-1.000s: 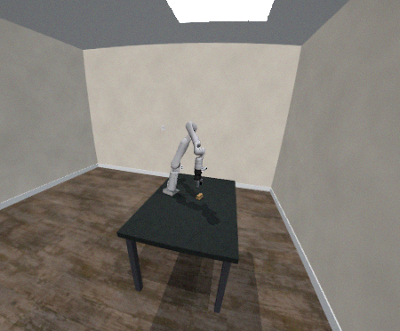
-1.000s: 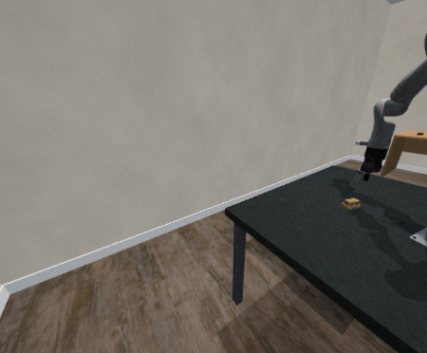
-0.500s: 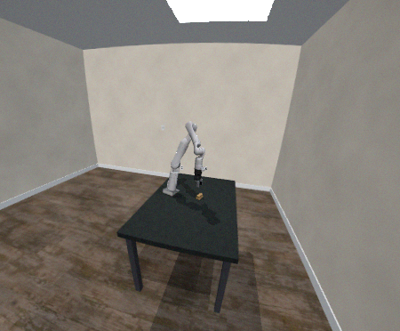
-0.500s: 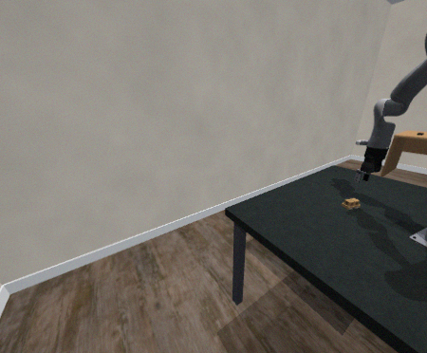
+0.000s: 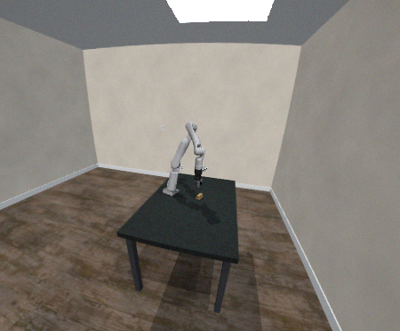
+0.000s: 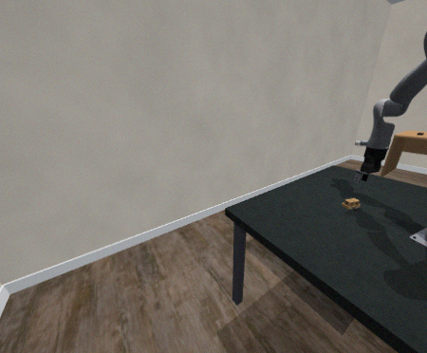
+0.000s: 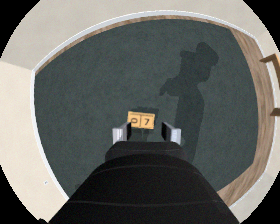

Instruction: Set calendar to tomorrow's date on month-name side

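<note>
The small wooden calendar (image 6: pixel 351 207) stands on the dark table. In the wrist view, its left cube (image 7: pixel 134 121) shows a rounded mark like a 0 lying on its side, and its right cube (image 7: pixel 147 121) shows a 7. The cubes are side by side. The tray's walls and the month's name are too small to make out. My gripper (image 5: pixel 198 184) (image 6: pixel 360 178) (image 7: pixel 146 128) is open and empty, pointing down above the table, clear of the calendar. The cubes' side faces cannot be read.
The dark table (image 5: pixel 188 229) (image 6: pixel 306 213) (image 7: pixel 91 90) carries the arm's base (image 5: pixel 171 191) beside the calendar. The arm's shadow falls across the table top. A wooden desk (image 6: pixel 392 154) stands beyond the table's far end.
</note>
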You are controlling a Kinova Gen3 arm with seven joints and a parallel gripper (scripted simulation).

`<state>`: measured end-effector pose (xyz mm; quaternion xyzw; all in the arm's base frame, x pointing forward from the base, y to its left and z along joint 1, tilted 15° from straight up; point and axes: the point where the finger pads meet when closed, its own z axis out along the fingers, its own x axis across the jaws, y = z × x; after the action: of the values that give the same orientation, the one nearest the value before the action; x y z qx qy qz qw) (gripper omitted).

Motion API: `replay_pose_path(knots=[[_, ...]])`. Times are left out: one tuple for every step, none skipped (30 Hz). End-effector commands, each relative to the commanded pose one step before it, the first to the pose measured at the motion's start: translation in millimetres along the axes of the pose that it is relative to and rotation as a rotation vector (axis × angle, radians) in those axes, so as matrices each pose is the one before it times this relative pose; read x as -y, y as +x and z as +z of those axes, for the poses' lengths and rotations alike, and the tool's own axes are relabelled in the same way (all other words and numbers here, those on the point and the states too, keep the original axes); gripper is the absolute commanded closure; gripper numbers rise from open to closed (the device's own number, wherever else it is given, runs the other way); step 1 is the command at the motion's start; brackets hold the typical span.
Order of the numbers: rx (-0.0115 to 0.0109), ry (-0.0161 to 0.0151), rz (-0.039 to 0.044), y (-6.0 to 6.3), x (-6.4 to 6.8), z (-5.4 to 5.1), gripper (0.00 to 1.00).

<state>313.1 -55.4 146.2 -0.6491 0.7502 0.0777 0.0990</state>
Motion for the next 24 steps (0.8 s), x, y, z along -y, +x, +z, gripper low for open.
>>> replay_pose_path(knots=[[-0.00152, -0.00007, -0.02488, 1.28, 0.53, 0.82, 0.00], [-0.00046, -0.00011, -0.01753, -0.08, 0.27, 0.50, 0.00], [0.00000, 0.00000, 0.00000, 0.00, 0.00, 0.00, 0.00], [0.00000, 0.00000, 0.00000, 0.00, 0.00, 0.00, 0.00], [-0.00047, -0.00013, -0.01887, -0.09, 0.28, 0.54, 0.00], [-0.00049, -0.00014, -0.02019, -0.09, 0.29, 0.58, 0.00], [-0.00050, -0.00016, -0.02149, -0.09, 0.30, 0.61, 0.00], [-0.00050, -0.00018, -0.02276, -0.09, 0.30, 0.65, 0.00], [-0.00050, -0.00020, -0.02400, -0.10, 0.31, 0.69, 0.00], [-0.00050, -0.00021, -0.02520, -0.10, 0.31, 0.73, 0.00], [-0.00049, -0.00023, -0.02635, -0.10, 0.31, 0.76, 0.00], [-0.00047, -0.00024, -0.02746, -0.10, 0.30, 0.80, 0.00], [-0.00045, -0.00026, -0.02851, -0.10, 0.30, 0.83, 0.00], [-0.00043, -0.00026, -0.02951, -0.10, 0.29, 0.86, 0.00], [-0.00040, -0.00027, -0.03044, -0.10, 0.28, 0.89, 0.00], [-0.00037, -0.00027, -0.03130, -0.10, 0.26, 0.92, 0.00], [-0.00033, -0.00027, -0.03210, -0.10, 0.25, 0.94, 0.00], [-0.00029, -0.00027, -0.03283, -0.10, 0.23, 0.97, 0.00], [-0.00025, -0.00026, -0.03348, -0.10, 0.21, 0.99, 0.00], [0.00000, 0.00000, 0.00000, 0.00, 0.00, 0.00, 0.00], [0.00000, 0.00000, 0.00000, 0.00, 0.00, 0.00, 0.00], [-0.00021, -0.00024, -0.03405, -0.11, 0.19, 1.01, 0.00], [-0.00017, -0.00022, -0.03455, -0.11, 0.17, 1.02, 0.00], [-0.00012, -0.00019, -0.03496, -0.11, 0.14, 1.04, 0.00]])
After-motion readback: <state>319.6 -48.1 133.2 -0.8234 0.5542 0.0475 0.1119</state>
